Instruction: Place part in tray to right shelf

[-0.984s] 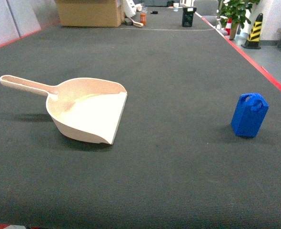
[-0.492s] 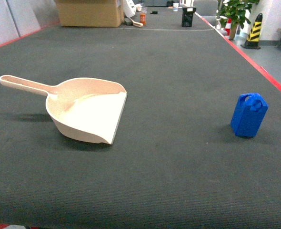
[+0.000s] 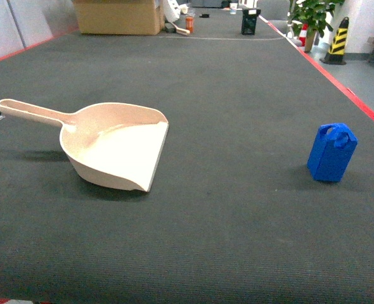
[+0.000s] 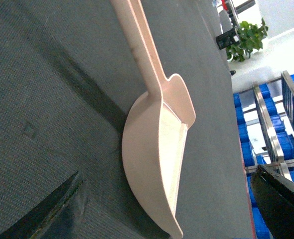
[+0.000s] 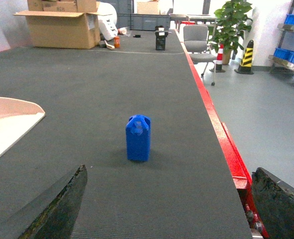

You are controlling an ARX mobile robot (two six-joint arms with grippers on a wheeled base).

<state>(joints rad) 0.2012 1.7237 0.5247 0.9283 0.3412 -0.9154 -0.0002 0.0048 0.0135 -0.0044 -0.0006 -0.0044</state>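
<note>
Dark grey mat (image 3: 225, 95) fills most of the head view, a red edge running down its right side.

The scoop (image 3: 114, 149) lies left of centre in the head view, handle pointing to the far left edge of the frame, flat lip facing right. It is empty. In the left wrist view the same scoop (image 4: 159, 144) stands on end through the middle of the frame, handle up toward the top.

The blue block (image 3: 331, 152) stands upright at the right of the head view, lug end up, well apart from the scoop. In the right wrist view it (image 5: 138, 138) sits at mid frame, with the scoop's edge showing at the left.

Left gripper (image 4: 167, 219): two dark fingers at the lower corners of its wrist view, spread wide, grasping nothing. Right gripper (image 5: 169, 209): same picture, fingers at the lower corners, spread, nothing between them.

Steel rack (image 4: 266, 134) with blue crates (image 4: 244, 134) shows at the right edge of the left wrist view; rollers too small to make out.

Cardboard box (image 3: 118, 16) at the top of the head view.
</note>
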